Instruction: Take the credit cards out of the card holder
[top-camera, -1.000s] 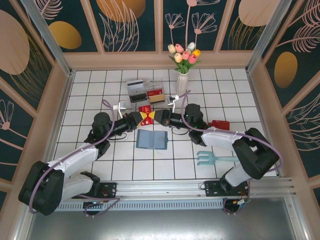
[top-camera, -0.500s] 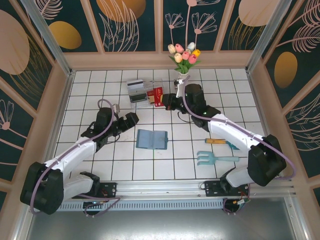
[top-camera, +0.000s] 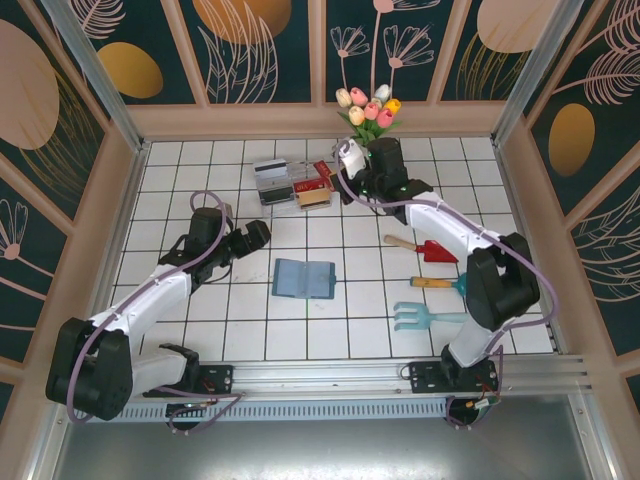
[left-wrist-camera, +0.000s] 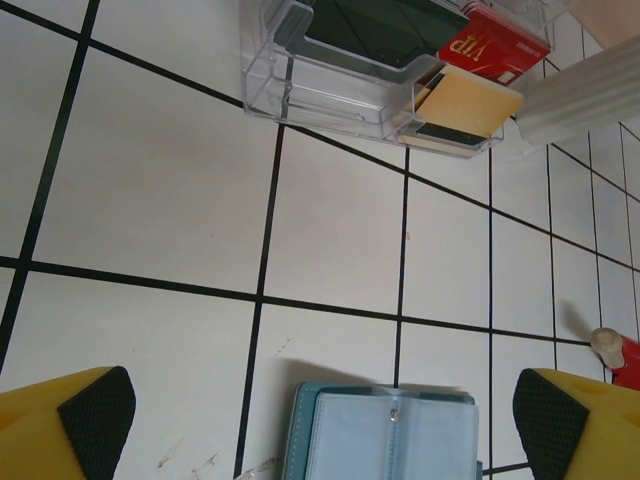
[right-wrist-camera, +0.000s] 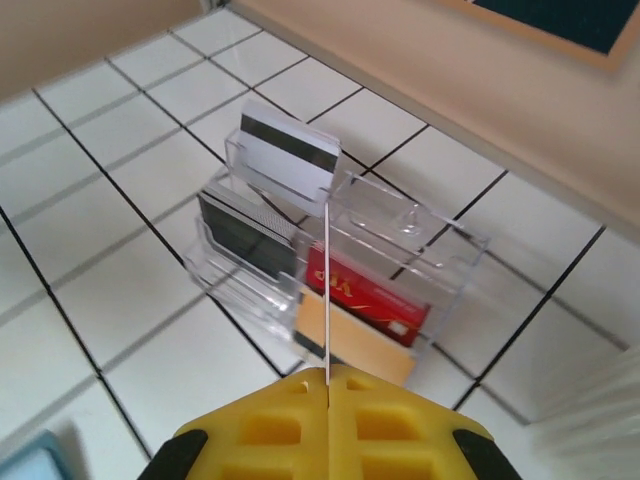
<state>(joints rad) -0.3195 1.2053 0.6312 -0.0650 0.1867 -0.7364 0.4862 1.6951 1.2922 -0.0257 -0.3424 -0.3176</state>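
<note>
Viewing from the overhead camera, I see the flat teal-blue bifold card holder (top-camera: 303, 279) lying open on the white tiled surface (top-camera: 180, 170), near the middle and between the two arms. The left gripper (top-camera: 250, 237) sits to its left, apart from it, jaws spread wide with nothing between them. From the left wrist camera, its yellow, black-padded fingertips (left-wrist-camera: 95, 415) stand at the lower corners, and the card holder's pale inner sleeves face up between them.

The right gripper (top-camera: 332, 175) reaches to the far side of the surface, at the right end of the clear plastic two-compartment tray (top-camera: 285, 182). Its jaws are pressed together on a thin plastic card (right-wrist-camera: 327, 290), which the right wrist camera shows edge-on as a pale upright line; from overhead I read it as red. It stands in line with the tray's divider, but I cannot tell whether it touches the tray.

Tray contents, right wrist view:
- **Left compartment:** a grey striped card (right-wrist-camera: 290, 150) upright at the back, with a black card (right-wrist-camera: 245, 235) in front of it.
- **Right compartment:** a red VIP card (right-wrist-camera: 365, 295), with a tan-gold card (right-wrist-camera: 355, 350) in front of it.

A vase of tulips (top-camera: 368, 120) stands just behind the right wrist. A red trowel (top-camera: 432, 250) and a light-blue hand rake (top-camera: 425, 317) lie to the right of the card holder, well apart from it.
</note>
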